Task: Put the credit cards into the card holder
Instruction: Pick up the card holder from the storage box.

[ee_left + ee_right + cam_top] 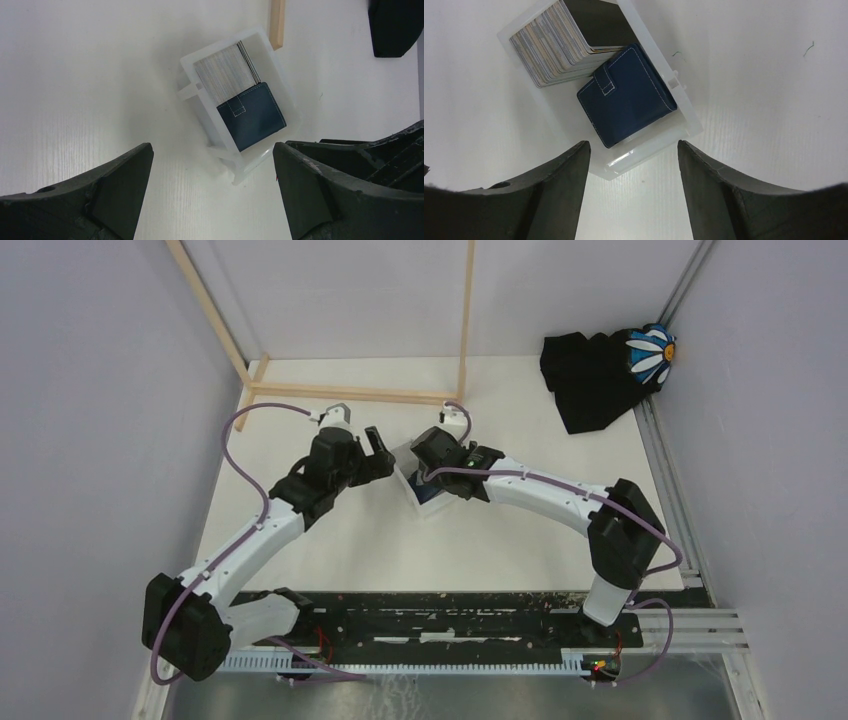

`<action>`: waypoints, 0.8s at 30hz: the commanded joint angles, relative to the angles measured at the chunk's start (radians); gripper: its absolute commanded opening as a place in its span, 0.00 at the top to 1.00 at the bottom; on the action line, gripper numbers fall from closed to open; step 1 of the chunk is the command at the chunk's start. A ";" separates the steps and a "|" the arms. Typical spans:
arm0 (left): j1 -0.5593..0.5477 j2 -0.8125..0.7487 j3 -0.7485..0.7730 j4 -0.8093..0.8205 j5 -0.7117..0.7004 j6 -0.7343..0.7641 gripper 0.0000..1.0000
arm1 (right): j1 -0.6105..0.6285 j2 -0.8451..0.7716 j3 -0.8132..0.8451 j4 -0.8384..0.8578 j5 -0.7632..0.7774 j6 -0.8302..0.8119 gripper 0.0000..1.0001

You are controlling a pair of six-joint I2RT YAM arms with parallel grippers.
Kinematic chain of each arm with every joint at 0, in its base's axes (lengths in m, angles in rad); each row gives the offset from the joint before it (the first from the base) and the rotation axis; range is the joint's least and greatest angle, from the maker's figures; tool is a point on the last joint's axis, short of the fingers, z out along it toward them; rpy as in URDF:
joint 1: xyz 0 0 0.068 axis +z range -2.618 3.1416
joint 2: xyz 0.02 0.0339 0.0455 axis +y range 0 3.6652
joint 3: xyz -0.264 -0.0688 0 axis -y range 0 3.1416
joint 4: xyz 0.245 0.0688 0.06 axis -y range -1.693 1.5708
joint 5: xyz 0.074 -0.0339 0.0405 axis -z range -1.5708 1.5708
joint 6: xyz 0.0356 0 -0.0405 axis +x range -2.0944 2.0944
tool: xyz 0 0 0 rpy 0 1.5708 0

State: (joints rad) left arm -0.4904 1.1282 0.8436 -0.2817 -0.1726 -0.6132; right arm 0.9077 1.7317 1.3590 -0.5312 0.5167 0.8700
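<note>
the credit cards (pixel 556 42) sit packed in a thick stack inside a clear box (pixel 649 147). the card holder (pixel 626 95) lies in the same box, folded shut. it touches the stack, at 5 o'clock from it in the right wrist view. the box sits on the white table (pixel 764 100), near the middle. the right gripper (pixel 633 147) hangs over the box with its jaws spread apart, holding nothing. the left gripper (pixel 212 150) is at 10 o'clock from the box in the top view, jaws spread wide too, nothing in them. a black cloth (pixel 590 375) lies well apart at 2 o'clock.
</note>
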 commanded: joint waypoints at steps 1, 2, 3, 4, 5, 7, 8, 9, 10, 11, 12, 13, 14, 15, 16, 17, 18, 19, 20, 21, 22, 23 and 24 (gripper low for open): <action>0.003 0.011 0.002 0.044 0.011 -0.013 0.03 | -0.007 0.036 0.012 0.046 -0.024 0.065 0.30; 0.003 0.012 0.003 0.044 0.013 -0.011 0.03 | -0.008 0.046 0.016 0.044 -0.027 0.076 0.30; 0.007 0.013 0.003 0.044 0.017 -0.009 0.03 | -0.009 0.055 0.018 0.043 -0.028 0.087 0.31; 0.009 0.013 0.003 0.044 0.018 -0.006 0.03 | -0.009 0.064 0.020 0.042 -0.030 0.098 0.31; 0.012 0.012 0.003 0.043 0.021 -0.003 0.03 | -0.009 0.069 0.020 0.045 -0.031 0.109 0.31; 0.016 0.010 0.002 0.044 0.025 0.002 0.03 | -0.009 0.085 0.020 0.052 -0.033 0.125 0.32; 0.018 0.007 0.001 0.043 0.025 0.006 0.03 | -0.010 0.095 0.020 0.057 -0.032 0.132 0.32; 0.021 0.003 -0.002 0.044 0.026 0.009 0.03 | -0.011 0.101 0.021 0.062 -0.033 0.140 0.33; 0.023 -0.001 -0.003 0.045 0.026 0.014 0.03 | -0.013 0.109 0.022 0.065 -0.032 0.148 0.33; 0.025 -0.007 -0.005 0.046 0.026 0.018 0.03 | -0.013 0.115 0.025 0.068 -0.031 0.154 0.34; 0.028 -0.014 -0.009 0.047 0.026 0.021 0.03 | -0.015 0.120 0.027 0.069 -0.026 0.164 0.34; 0.030 -0.019 -0.012 0.049 0.025 0.026 0.03 | -0.016 0.126 0.029 0.069 -0.023 0.174 0.35; 0.031 -0.027 -0.014 0.050 0.024 0.031 0.03 | -0.017 0.131 0.028 0.072 -0.019 0.184 0.35; 0.030 -0.033 -0.016 0.051 0.023 0.035 0.03 | -0.019 0.136 0.027 0.078 -0.017 0.194 0.35; 0.031 -0.038 -0.019 0.052 0.022 0.039 0.03 | -0.021 0.142 0.026 0.082 -0.015 0.204 0.36; 0.031 -0.042 -0.021 0.054 0.022 0.042 0.03 | -0.022 0.149 0.029 0.083 -0.010 0.214 0.36; 0.031 -0.045 -0.023 0.056 0.020 0.045 0.03 | -0.023 0.155 0.031 0.085 -0.006 0.222 0.37; 0.032 -0.046 -0.025 0.058 0.017 0.047 0.03 | -0.023 0.161 0.033 0.086 0.002 0.230 0.37; 0.031 -0.047 -0.025 0.058 0.013 0.050 0.03 | -0.023 0.167 0.038 0.083 0.010 0.239 0.37; 0.031 -0.049 -0.026 0.059 0.011 0.052 0.03 | -0.024 0.174 0.044 0.073 0.018 0.249 0.37; 0.031 -0.051 -0.027 0.059 0.010 0.052 0.03 | -0.024 0.182 0.054 0.060 0.028 0.260 0.37; 0.031 -0.053 -0.028 0.061 0.009 0.053 0.03 | -0.024 0.188 0.060 0.045 0.036 0.274 0.37; 0.031 -0.055 -0.029 0.062 0.009 0.050 0.03 | -0.024 0.193 0.061 0.038 0.044 0.292 0.37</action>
State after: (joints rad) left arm -0.4641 1.1015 0.8169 -0.2737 -0.1547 -0.6018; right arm 0.8875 1.9049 1.3670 -0.4824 0.5007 1.0863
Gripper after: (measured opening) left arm 0.970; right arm 0.634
